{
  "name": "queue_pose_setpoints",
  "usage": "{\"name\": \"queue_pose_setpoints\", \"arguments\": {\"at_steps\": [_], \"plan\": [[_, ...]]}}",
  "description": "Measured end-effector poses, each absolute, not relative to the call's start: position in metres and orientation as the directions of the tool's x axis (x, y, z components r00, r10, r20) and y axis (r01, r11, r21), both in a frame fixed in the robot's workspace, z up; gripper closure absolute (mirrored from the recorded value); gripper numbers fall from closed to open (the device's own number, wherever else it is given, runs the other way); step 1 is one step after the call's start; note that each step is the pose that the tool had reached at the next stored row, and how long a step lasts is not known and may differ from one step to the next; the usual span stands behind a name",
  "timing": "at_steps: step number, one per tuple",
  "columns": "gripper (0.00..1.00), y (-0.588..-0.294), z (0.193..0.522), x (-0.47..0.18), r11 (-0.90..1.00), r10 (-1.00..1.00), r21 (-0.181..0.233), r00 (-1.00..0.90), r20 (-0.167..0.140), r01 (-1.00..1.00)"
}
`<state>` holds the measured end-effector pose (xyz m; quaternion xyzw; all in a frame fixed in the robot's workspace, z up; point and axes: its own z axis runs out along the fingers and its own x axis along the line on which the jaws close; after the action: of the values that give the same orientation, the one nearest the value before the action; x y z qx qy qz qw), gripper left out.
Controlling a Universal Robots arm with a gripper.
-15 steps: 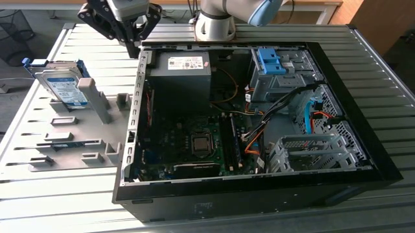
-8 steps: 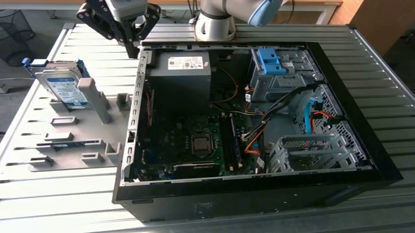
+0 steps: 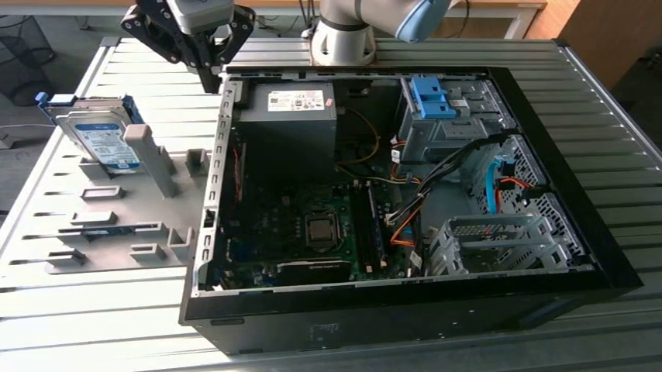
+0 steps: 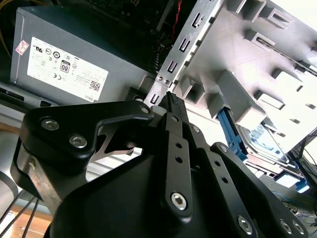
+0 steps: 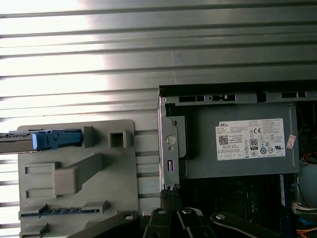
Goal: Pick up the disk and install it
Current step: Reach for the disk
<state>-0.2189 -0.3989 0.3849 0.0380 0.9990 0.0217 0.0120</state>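
Note:
The disk (image 3: 98, 139), a silver drive with a white-and-blue label and a blue frame, stands on edge in a grey fixture (image 3: 104, 225) at the exterior view's left. Both wrist views catch it too: the disk's label (image 4: 265, 141) shows behind a fixture post, and the disk's blue frame (image 5: 54, 139) shows edge-on. My gripper (image 3: 211, 76) hangs above the gap between the fixture and the open computer case (image 3: 579, 232), to the disk's right and apart from it. The gripper (image 4: 171, 97) has its fingers pressed together with nothing between them, and its fingertips (image 5: 168, 191) sit over the case's corner.
A grey power supply (image 3: 290, 116) with a white sticker fills the case's near-gripper corner. A blue clip (image 3: 432, 97) sits on the drive bay at the back, and a pale drive cage (image 3: 497, 240) stands at the exterior view's right. Cables cross the motherboard. A ribbed metal table surrounds everything.

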Motion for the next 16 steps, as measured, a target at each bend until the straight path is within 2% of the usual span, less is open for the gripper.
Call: {"name": "queue_pose_setpoints", "arguments": {"at_steps": [16], "plan": [[0.89,-0.3988,0.3830,-0.2246,0.996,0.076,0.044,-0.997,-0.022,0.075]]}}
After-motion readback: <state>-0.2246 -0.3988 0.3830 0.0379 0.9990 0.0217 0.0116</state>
